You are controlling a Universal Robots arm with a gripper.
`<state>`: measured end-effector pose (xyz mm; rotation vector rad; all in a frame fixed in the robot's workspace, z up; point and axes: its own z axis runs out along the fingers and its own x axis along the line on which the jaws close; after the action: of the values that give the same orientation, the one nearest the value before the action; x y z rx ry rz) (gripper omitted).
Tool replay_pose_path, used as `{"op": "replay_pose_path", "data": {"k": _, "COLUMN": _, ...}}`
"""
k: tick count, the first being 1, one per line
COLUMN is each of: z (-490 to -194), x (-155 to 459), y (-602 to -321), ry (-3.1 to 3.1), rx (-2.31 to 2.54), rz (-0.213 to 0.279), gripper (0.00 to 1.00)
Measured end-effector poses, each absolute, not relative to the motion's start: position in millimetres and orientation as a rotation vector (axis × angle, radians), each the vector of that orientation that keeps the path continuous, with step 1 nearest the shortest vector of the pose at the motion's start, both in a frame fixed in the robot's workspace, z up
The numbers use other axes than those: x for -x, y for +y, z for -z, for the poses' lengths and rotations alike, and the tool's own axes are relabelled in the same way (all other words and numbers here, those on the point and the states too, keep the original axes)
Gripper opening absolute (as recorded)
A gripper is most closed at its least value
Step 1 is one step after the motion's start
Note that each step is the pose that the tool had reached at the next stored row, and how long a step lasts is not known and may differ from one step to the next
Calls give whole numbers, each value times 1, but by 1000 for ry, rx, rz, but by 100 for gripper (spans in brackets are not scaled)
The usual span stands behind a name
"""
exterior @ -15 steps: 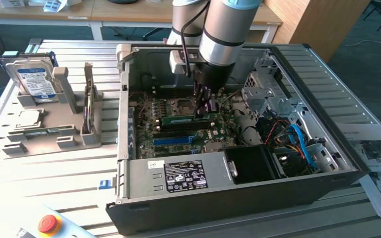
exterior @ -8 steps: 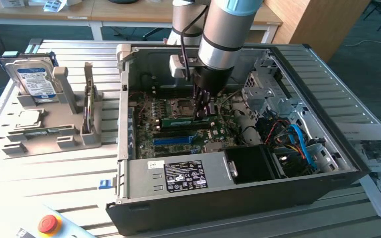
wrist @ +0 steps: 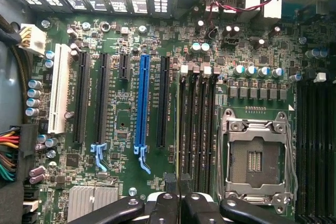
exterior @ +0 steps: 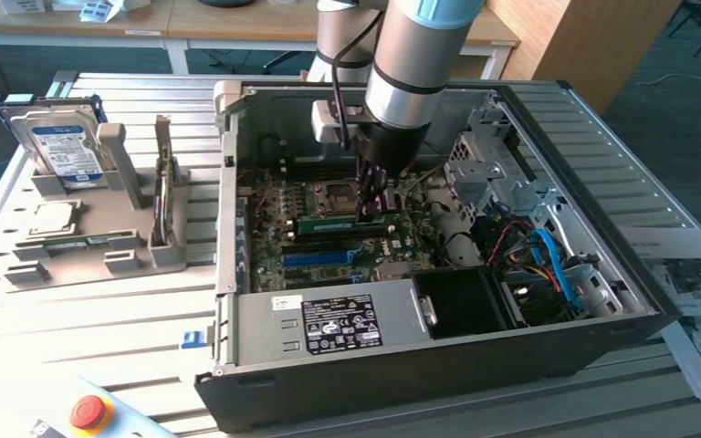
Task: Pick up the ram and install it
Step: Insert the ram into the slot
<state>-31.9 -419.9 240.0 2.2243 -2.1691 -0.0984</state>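
Ram (exterior: 329,222) sits pinched in the gripper (exterior: 375,205) inside the open computer case (exterior: 448,365), centre of the exterior view, low over the motherboard (exterior: 266,228). On the wrist view the ram (wrist: 179,129) shows edge-on, a thin green line running away from the gripper (wrist: 180,203), lined up along the memory slots (wrist: 202,129) beside the empty processor socket (wrist: 254,158). Whether it touches a slot, cannot tell. Jaws are nearly closed, clamping the board's two flat faces with only its thickness between them. Handling, as a judgement: light, stiff, thin, so its weight should not pull it loose; twisting in the grip is the likelier trouble. Fragile at the chips and along the contact edge, and a sideways bend could crack it. Best hold looks like the flat faces near mid-length, along the top edge, with the contact edge left free. What looks like a second stick (exterior: 162,182) stands in the rack (exterior: 143,255) at the exterior view's left, well apart.
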Motion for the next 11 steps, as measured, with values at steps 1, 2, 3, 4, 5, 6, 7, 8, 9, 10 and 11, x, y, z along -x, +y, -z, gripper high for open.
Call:
{"op": "replay_pose_path", "data": {"k": 1, "z": -240, "x": 32, "y": -420, "ry": -2170, "rx": -2224, "rz": 99, "gripper": 12}}
{"op": "replay_pose_path", "data": {"k": 2, "z": -240, "x": 32, "y": -420, "ry": -2170, "rx": -2224, "rz": 99, "gripper": 12}}
{"op": "replay_pose_path", "data": {"k": 3, "z": -240, "x": 32, "y": -420, "ry": -2171, "rx": -2223, "rz": 99, "gripper": 12}}
{"op": "replay_pose_path", "data": {"k": 4, "z": -240, "x": 32, "y": -420, "ry": -2171, "rx": -2222, "rz": 99, "gripper": 12}}
{"op": "replay_pose_path", "data": {"k": 5, "z": -240, "x": 32, "y": -420, "ry": -2172, "rx": -2222, "rz": 99, "gripper": 12}}
{"op": "replay_pose_path", "data": {"k": 6, "z": -240, "x": 32, "y": -420, "ry": -2172, "rx": -2222, "rz": 99, "gripper": 12}}
{"op": "replay_pose_path", "data": {"k": 7, "z": -240, "x": 32, "y": -420, "ry": -2172, "rx": -2222, "rz": 99, "gripper": 12}}
{"op": "replay_pose_path", "data": {"k": 8, "z": -240, "x": 32, "y": -419, "ry": -2172, "rx": -2222, "rz": 99, "gripper": 12}}
{"op": "replay_pose_path", "data": {"k": 9, "z": -240, "x": 32, "y": -419, "ry": -2172, "rx": -2221, "rz": 99, "gripper": 12}}
{"op": "replay_pose_path", "data": {"k": 10, "z": -240, "x": 32, "y": -419, "ry": -2172, "rx": -2221, "rz": 99, "gripper": 12}}
{"op": "replay_pose_path", "data": {"k": 11, "z": -240, "x": 32, "y": -419, "ry": -2172, "rx": -2221, "rz": 99, "gripper": 12}}
